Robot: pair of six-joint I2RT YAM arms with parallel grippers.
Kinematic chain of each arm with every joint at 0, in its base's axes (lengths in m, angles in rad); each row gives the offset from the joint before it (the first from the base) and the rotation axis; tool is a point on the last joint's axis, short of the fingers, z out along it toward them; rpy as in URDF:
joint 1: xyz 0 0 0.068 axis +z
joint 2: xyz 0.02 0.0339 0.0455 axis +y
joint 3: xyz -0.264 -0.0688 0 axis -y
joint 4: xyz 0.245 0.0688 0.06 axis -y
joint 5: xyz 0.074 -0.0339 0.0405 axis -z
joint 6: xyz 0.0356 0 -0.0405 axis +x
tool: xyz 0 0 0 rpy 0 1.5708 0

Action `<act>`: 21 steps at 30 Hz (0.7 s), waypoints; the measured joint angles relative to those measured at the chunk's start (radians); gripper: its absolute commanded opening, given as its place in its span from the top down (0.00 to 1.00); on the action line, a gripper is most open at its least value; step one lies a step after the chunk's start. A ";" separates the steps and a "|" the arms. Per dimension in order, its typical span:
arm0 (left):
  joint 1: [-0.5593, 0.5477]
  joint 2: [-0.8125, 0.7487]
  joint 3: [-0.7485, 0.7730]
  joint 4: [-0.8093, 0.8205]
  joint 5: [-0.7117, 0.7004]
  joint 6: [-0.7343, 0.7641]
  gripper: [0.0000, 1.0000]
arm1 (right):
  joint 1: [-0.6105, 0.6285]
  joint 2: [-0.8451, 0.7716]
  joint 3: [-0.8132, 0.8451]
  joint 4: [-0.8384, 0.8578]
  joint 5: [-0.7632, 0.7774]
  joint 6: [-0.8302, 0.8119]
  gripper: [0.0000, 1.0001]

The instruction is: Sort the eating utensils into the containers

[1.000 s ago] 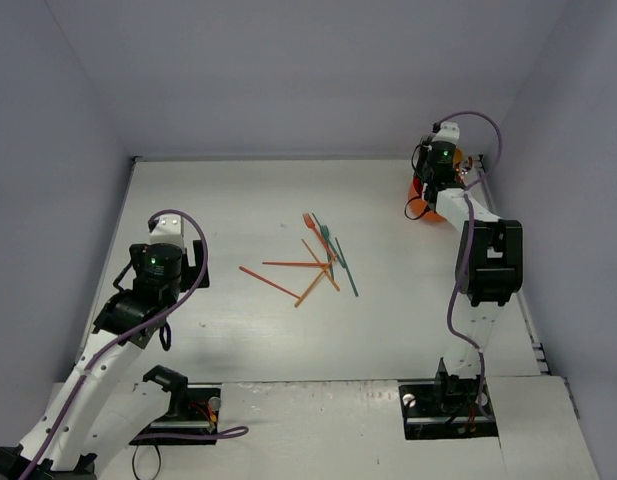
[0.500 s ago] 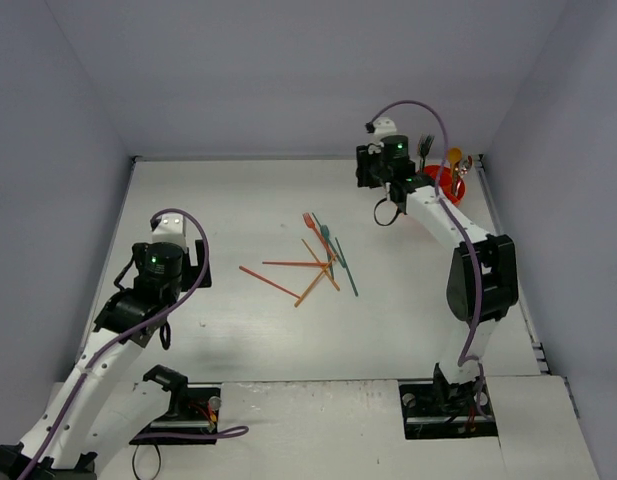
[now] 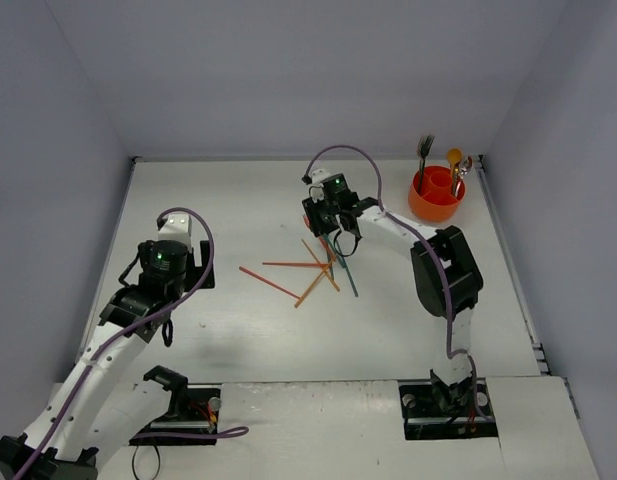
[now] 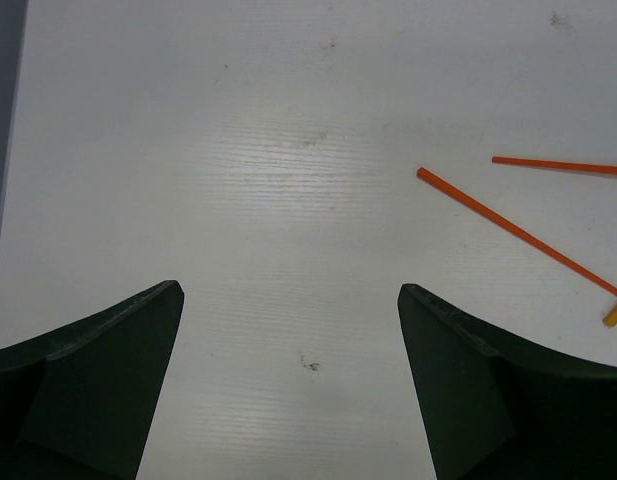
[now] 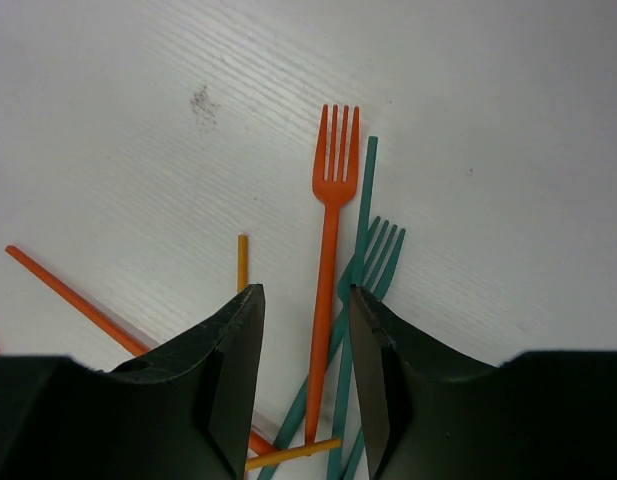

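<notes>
On the tabletop (image 3: 238, 330), near its middle, a loose pile of utensils (image 3: 318, 268) lies crossed. The right end effector (image 5: 306, 292) hangs right above this pile. Its fingers are set to a narrow gap on either side of the handle of an orange fork (image 5: 334, 170). A sliver of space shows on each side of the handle, so nothing is gripped. The fork's tines point away from the wrist. Just beside it on the right lie a teal fork (image 5: 383, 250) and a teal stick (image 5: 365, 195), both partly under the right finger. A yellow stick (image 5: 242, 262) and an orange stick (image 5: 68, 290) lie off to the left.

The left end effector (image 4: 290, 290) is well apart from the pile. Its fingers are spread wide over bare tabletop, and two orange sticks (image 4: 518, 232) lie off to its right.

The orange holder (image 3: 428, 208) stands at the far right corner, with a dark fork (image 3: 425, 150) and a gold-topped utensil (image 3: 454, 157) upright in it.
</notes>
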 measured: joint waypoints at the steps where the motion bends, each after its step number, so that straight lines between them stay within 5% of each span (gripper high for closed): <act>1: 0.000 0.000 0.000 0.000 0.003 0.000 0.13 | 0.000 0.015 0.003 -0.002 0.000 0.000 0.65; 21: 0.000 -0.001 0.000 0.000 0.012 0.000 0.13 | 0.008 0.199 0.119 -0.013 0.032 -0.023 0.74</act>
